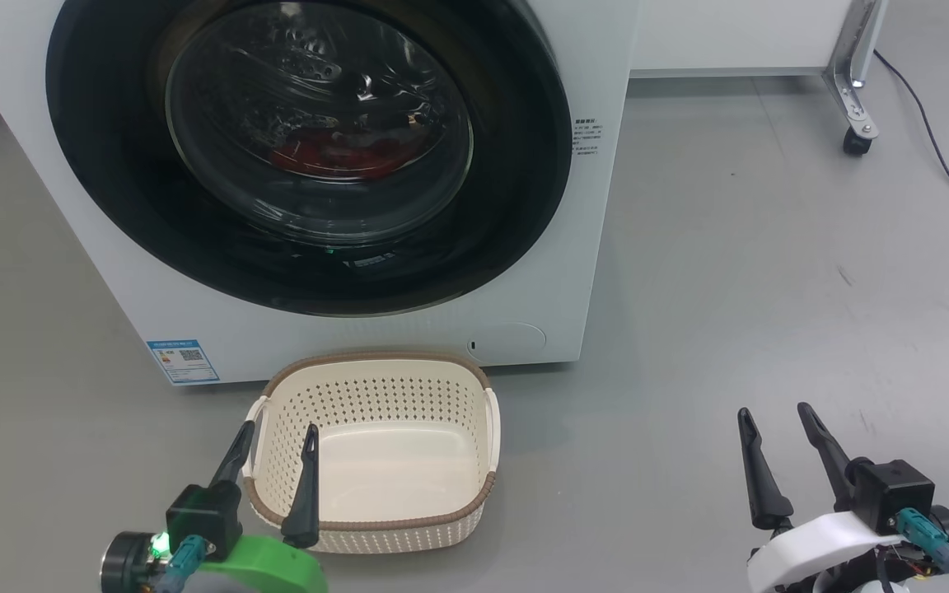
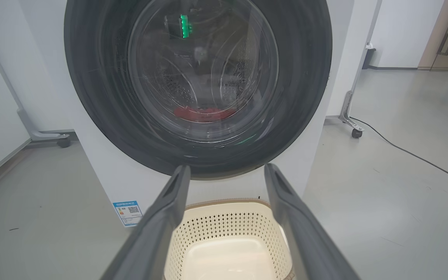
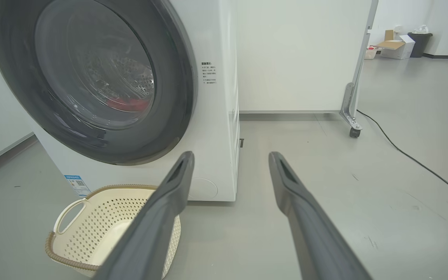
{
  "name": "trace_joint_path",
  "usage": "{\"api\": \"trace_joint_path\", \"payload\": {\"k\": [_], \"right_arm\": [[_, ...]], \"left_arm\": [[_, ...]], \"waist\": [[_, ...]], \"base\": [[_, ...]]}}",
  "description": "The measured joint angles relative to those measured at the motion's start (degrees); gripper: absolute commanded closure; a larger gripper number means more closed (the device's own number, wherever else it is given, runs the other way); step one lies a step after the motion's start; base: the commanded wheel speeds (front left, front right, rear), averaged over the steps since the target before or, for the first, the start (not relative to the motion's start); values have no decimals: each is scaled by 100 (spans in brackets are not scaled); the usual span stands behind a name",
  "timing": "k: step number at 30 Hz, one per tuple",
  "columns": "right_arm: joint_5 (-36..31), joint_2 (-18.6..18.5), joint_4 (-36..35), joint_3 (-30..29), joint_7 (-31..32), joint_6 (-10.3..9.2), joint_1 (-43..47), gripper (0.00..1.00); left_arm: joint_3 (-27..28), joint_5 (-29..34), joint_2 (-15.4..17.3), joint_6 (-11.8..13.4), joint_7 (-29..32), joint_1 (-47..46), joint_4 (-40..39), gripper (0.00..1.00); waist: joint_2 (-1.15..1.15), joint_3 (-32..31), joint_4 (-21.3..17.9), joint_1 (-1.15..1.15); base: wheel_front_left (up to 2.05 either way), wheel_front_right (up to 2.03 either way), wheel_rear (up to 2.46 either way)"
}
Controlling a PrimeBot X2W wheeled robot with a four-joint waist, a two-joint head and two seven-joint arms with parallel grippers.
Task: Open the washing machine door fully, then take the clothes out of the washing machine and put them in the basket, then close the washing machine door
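Note:
The white washing machine [image 1: 598, 206] stands ahead with its round black-rimmed door [image 1: 95, 165] shut flat against the front. Through the glass bowl the red clothes [image 1: 334, 156] lie at the bottom of the drum, as in the left wrist view [image 2: 204, 114] and the right wrist view [image 3: 126, 104]. The cream basket [image 1: 376, 371] sits on the floor right before the machine, with nothing in it. My left gripper [image 1: 277, 430] hangs open over the basket's near left side. My right gripper [image 1: 775, 413] is open over bare floor, well right of the basket.
A blue label sticker [image 1: 182, 361] marks the machine's lower left corner. A white partition on metal legs with castors [image 1: 856, 142] stands behind at the right, and a black cable [image 1: 936, 148] runs across the grey floor there.

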Motion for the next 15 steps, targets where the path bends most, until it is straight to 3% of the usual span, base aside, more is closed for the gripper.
{"api": "trace_joint_path", "payload": {"k": [15], "right_arm": [[-42, 100, -2, -121, -1, 11, 79, 0]], "left_arm": [[23, 7, -48, 16, 0, 0, 111, 0]], "waist": [[0, 22, -21, 0]], "base": [[0, 0, 0]]}}
